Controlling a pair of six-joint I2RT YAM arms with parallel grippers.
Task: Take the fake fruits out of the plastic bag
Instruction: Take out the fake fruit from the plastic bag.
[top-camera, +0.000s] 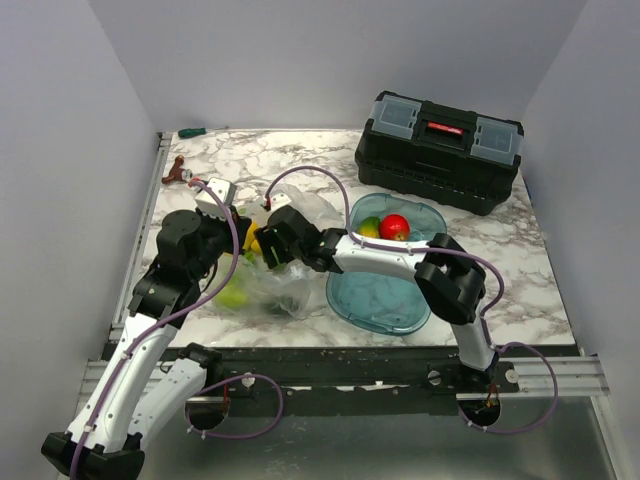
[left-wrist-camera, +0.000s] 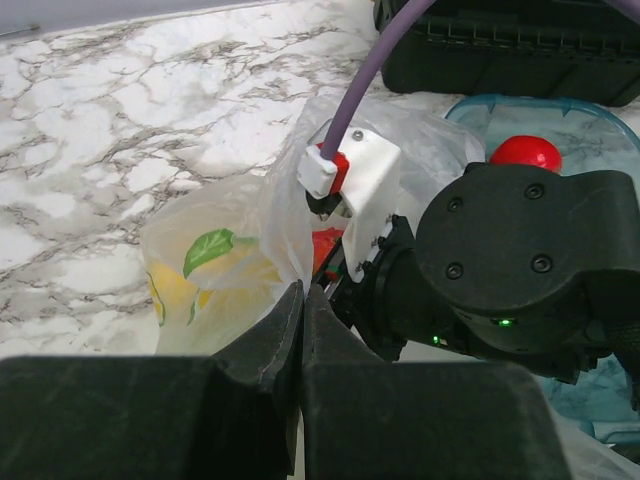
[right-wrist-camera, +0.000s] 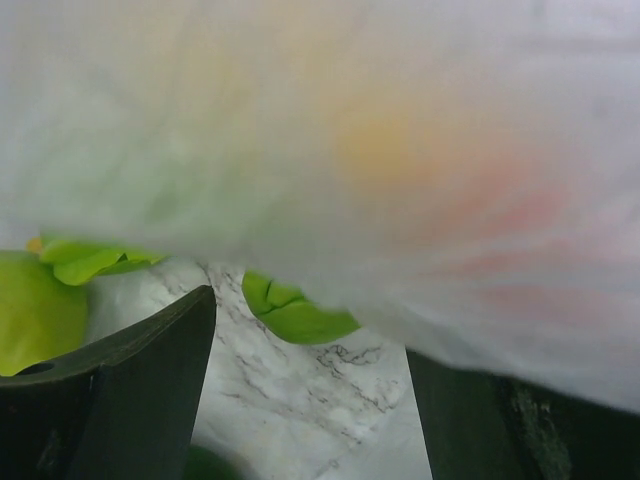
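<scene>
Thin, crinkly, translucent plastic bag (left-wrist-camera: 240, 215)

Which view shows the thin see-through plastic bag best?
Left wrist: the thin see-through plastic bag sits centred, its film pinched in the left gripper. Top external shows it crumpled, small and partly covered. Right wrist shows mostly blurred film close up.

No words, numbers or brand marks are legible anywhere. The plastic bag (left-wrist-camera: 215, 270) is plain. The black toolbox (top-camera: 440, 150), far right, shows no readable label.
</scene>
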